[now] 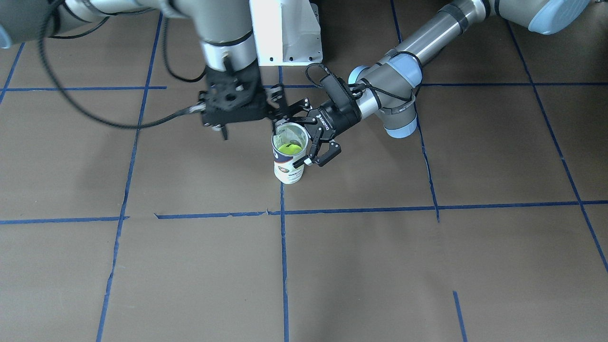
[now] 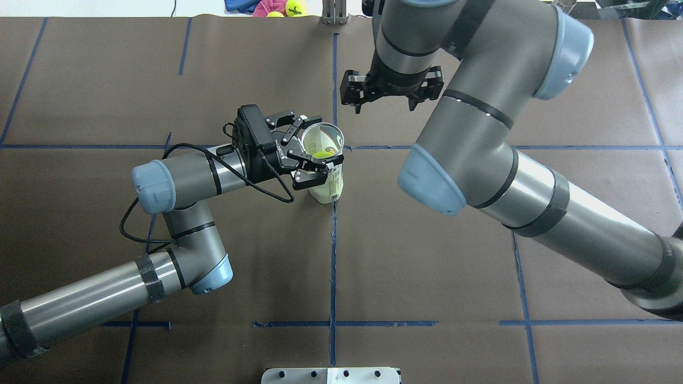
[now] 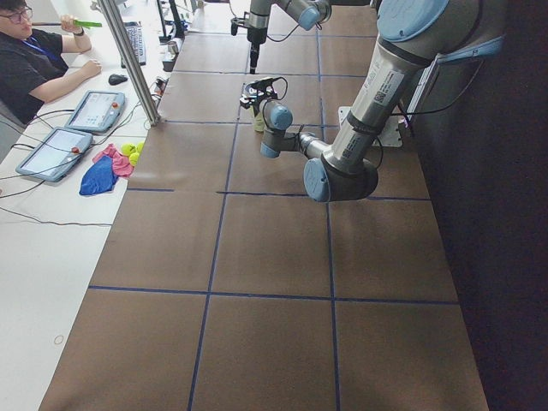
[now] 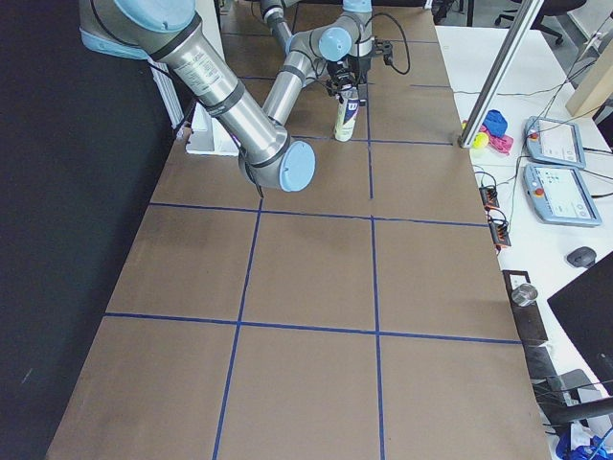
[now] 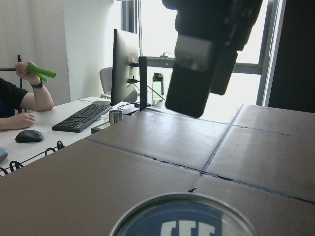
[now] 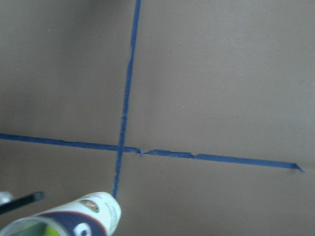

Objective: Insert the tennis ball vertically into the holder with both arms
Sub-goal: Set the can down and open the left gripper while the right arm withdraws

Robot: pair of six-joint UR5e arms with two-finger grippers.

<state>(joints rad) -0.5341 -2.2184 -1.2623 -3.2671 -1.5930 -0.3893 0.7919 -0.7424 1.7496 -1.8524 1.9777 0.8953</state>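
The holder (image 1: 288, 173) stands upright near the table's middle, on a blue tape line, mouth up. Deep inside it lies the tennis ball (image 1: 290, 148), which also shows through the open mouth from overhead (image 2: 322, 155). My left gripper (image 2: 328, 140) comes in sideways and is open around the holder's upper part, one finger on each side just below the rim. The right gripper (image 2: 384, 104) hangs open above and beyond the holder (image 2: 326, 189), apart from it and holding nothing. In the right wrist view the holder (image 6: 93, 216) sits at the bottom left.
The white pedestal base (image 1: 285, 33) stands just behind the holder. Spare tennis balls and cloths (image 2: 291, 8) lie past the table's far edge. An operator (image 3: 34, 60) sits at a side desk with tablets, beside a metal post (image 3: 128, 60).
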